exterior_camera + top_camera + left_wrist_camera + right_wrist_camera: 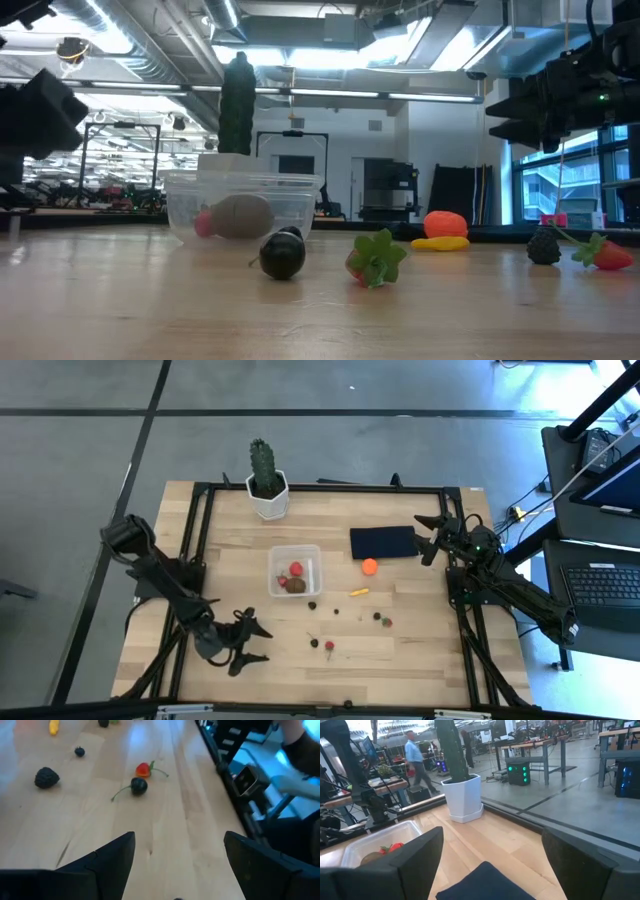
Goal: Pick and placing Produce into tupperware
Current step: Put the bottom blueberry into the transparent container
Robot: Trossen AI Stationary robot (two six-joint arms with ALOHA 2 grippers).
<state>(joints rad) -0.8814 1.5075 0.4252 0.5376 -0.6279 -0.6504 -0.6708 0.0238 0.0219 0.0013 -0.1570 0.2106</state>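
The clear tupperware (pixel 294 571) stands mid-table with a red piece (pixel 296 569) and a brown lump (pixel 295 585) inside. Loose produce lies on the wood: an orange ball (pixel 369 567), a yellow sliver (pixel 358 592), dark berries (pixel 313 604), and a dark cherry (pixel 139 786) beside a red piece (pixel 143 769). My left gripper (pixel 262 644) is open near the front left, low over bare wood, pointing toward the cherry. My right gripper (pixel 420 540) is open at the right, over the end of a navy rectangle (pixel 382 542).
A green cactus in a white pot (pixel 267 490) stands at the far edge behind the tupperware. A black frame (pixel 320 488) rims the table. Bare wood lies along the front edge. A person walks in the room beyond (pixel 415 757).
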